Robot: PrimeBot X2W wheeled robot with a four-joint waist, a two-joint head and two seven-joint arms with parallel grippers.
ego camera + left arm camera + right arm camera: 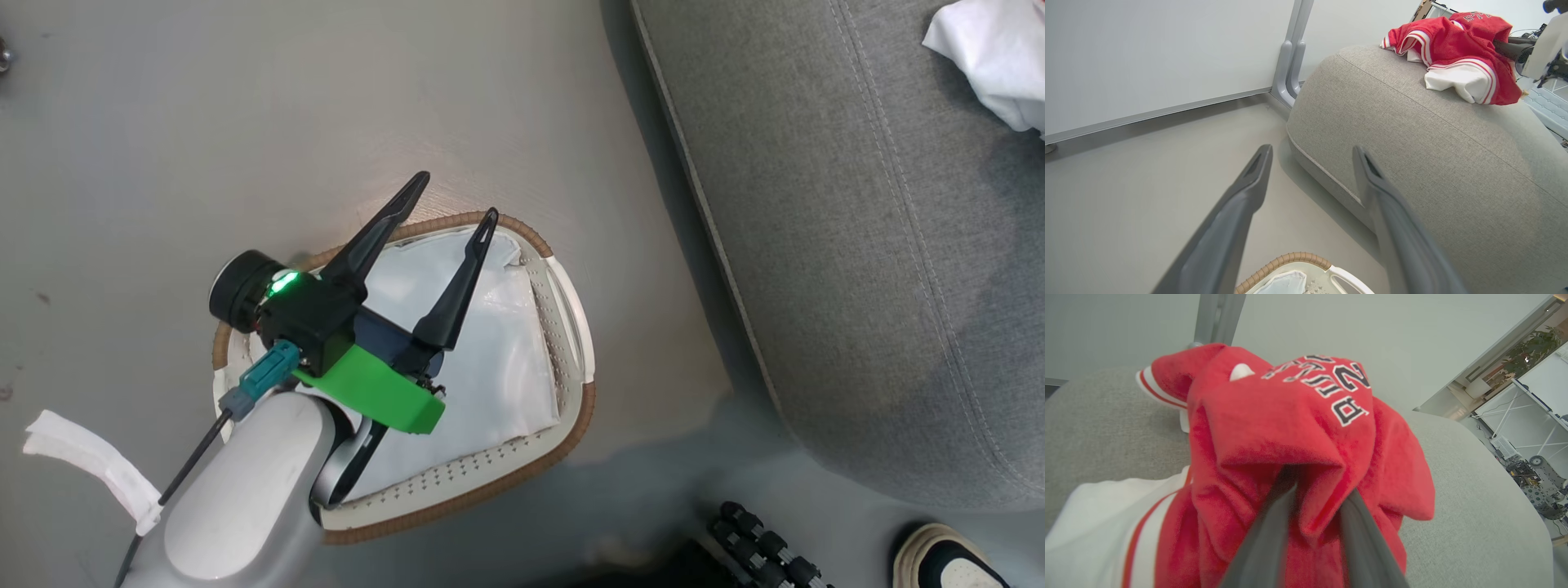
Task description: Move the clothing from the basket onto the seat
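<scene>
Soft red jersey-like clothing with white panels (1290, 428) sits on the large grey fabric seat (857, 245), far right. Light, limp and not fragile, so pinch any bunched fold. Right gripper (1316, 486) is opening to release a red fold. Left gripper (455, 194) is spread and empty over the oval cream perforated plastic basket (490, 482), glossy white liner (506, 359) showing. A person's shoe (939, 563) sits near right, probably no obstruction.

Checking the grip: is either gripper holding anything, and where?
Right gripper is letting go of the clothing at a bunched red fold; left gripper holds nothing.
</scene>
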